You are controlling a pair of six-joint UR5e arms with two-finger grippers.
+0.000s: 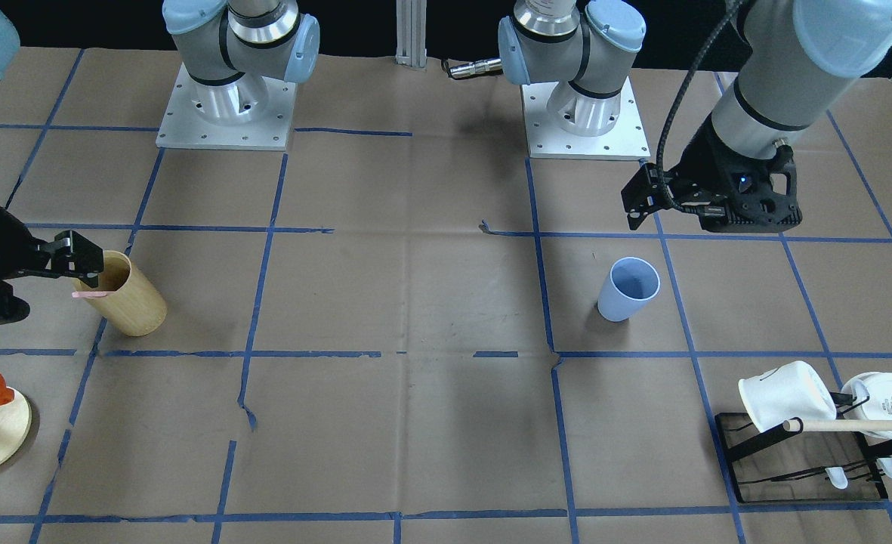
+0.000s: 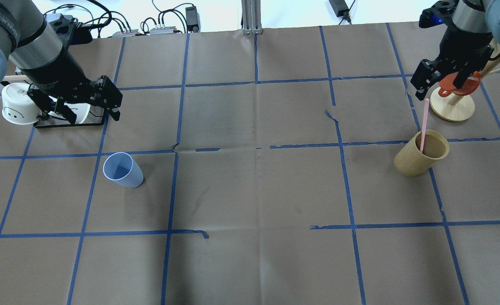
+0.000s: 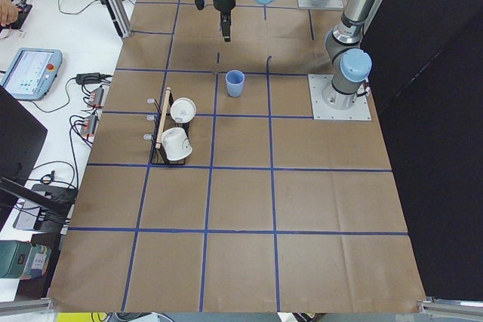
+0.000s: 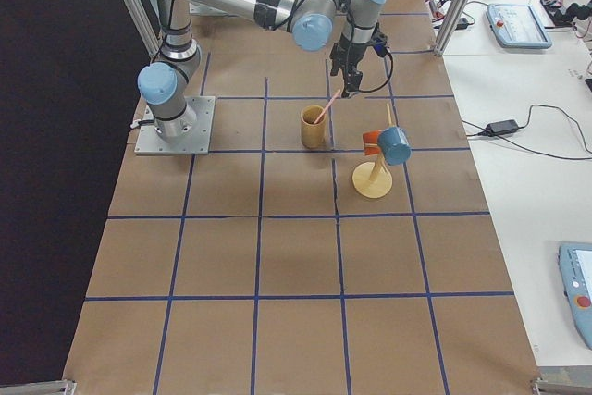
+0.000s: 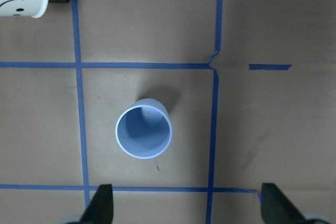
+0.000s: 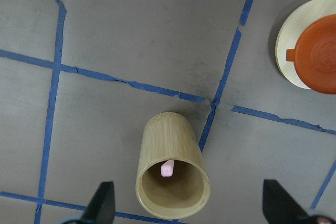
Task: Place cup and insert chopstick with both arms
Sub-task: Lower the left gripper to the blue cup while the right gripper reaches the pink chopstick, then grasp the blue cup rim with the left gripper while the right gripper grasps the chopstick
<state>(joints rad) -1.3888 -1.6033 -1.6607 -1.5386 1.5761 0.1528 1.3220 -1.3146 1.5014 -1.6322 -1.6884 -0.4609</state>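
Note:
The light blue cup (image 2: 122,170) stands upright on the table, also seen in the front view (image 1: 628,289) and the left wrist view (image 5: 144,135). My left gripper (image 2: 78,116) hovers open and empty above the table beyond the cup; its fingertips (image 5: 102,205) stand wide apart. A pale pink chopstick (image 2: 424,125) leans inside the tan wooden cylinder (image 2: 421,154), its tip showing in the right wrist view (image 6: 167,168). My right gripper (image 2: 442,87) is open and empty above the cylinder (image 6: 172,179).
A black rack (image 1: 800,468) with two white mugs (image 1: 785,393) and a beige wooden rod (image 1: 861,425) stands near my left gripper. A round wooden stand (image 2: 453,108) with an orange cup (image 2: 459,82) is beside my right gripper. Blue tape lines grid the brown paper.

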